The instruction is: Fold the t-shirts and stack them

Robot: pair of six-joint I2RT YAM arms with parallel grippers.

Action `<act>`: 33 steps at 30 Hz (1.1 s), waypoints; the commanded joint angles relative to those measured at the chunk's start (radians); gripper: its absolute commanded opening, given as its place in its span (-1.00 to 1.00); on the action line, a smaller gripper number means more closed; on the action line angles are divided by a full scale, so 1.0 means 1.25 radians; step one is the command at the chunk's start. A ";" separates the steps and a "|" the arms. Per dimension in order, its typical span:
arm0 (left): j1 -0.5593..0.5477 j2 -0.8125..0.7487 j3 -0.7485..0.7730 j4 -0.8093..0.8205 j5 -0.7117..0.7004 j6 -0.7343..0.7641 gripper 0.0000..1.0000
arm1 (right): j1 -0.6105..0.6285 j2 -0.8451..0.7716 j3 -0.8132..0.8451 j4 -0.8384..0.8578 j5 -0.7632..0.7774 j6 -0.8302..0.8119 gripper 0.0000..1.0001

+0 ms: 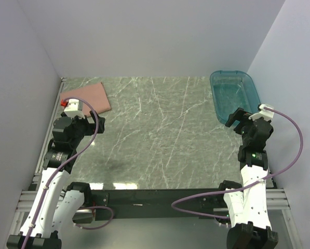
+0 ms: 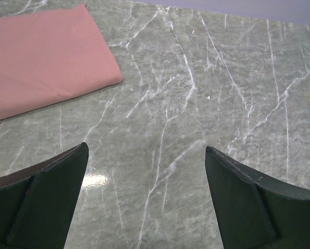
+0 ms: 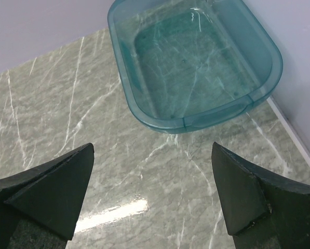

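One salmon-pink t-shirt (image 1: 89, 97) lies folded into a flat rectangle at the table's far left corner; in the left wrist view the t-shirt (image 2: 43, 57) fills the upper left, its print hidden. My left gripper (image 1: 96, 124) hovers just in front of it, jaws wide open over bare marble, and nothing sits between them in the left wrist view (image 2: 146, 150). My right gripper (image 1: 237, 120) stands open at the right side, just short of the bin, empty in its own view (image 3: 152, 148).
A clear teal plastic bin (image 1: 233, 95) stands at the far right, empty, also large in the right wrist view as the bin (image 3: 264, 78). Grey walls close in the table (image 1: 160, 135) on three sides. A purple cable (image 1: 295, 155) loops off the right arm.
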 commanded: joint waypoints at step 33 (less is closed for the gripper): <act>-0.001 0.000 0.001 0.029 -0.002 -0.001 0.99 | -0.019 -0.023 0.011 0.019 0.016 0.006 1.00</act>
